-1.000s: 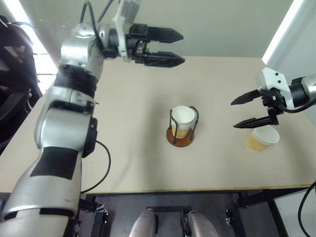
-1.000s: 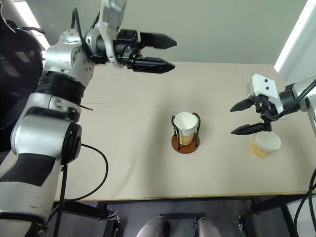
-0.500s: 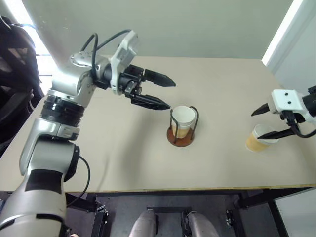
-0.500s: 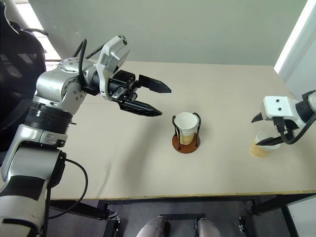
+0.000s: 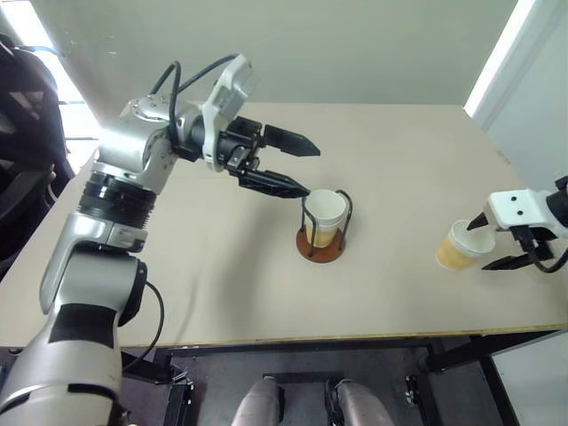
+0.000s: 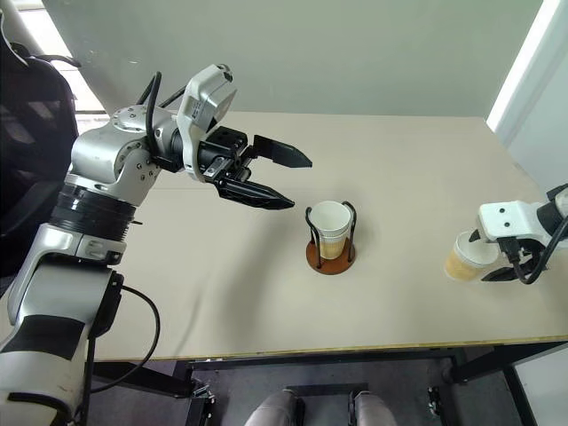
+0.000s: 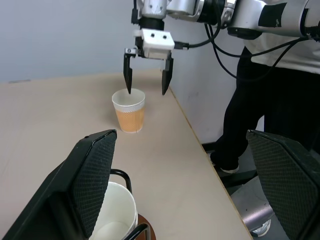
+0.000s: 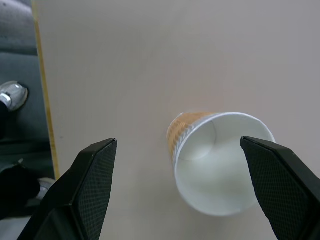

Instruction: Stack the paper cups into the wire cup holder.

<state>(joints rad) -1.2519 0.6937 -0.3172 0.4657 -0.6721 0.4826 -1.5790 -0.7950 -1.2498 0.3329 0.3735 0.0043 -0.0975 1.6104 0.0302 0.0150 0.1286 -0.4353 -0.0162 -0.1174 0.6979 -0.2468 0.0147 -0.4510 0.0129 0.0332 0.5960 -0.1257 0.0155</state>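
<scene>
One change is in the left arm: a second ago its left gripper (image 5: 300, 167) was held high over the far side of the table (image 5: 399, 160), and it has since swung down and in, so its two black fingers now hang just beside the wire cup holder (image 5: 323, 232), spread wide and holding nothing. The right gripper (image 5: 506, 241) has also dropped and drifted outward, from above the loose paper cup (image 5: 460, 248) to rim level, its jaws wide on either side of the cup without pinching it (the right wrist view shows clear table between the left finger and the cup's wall). That reads as the start of the next pick: a cup already sits in the holder, this one stands near the table's right edge, well apart from the stand, and still has to be grasped, carried over and nested. The table is a broad, matte, pale beige slab with a thin yellowish front edge. The holder is a round reddish-brown disc with thin black wire loops rising around the nested cup (image 5: 324, 213). The cups are small, tapered and thin-walled, white at rim and inside, tan below; I judge them light and easy to crush or tip under a hard squeeze.
</scene>
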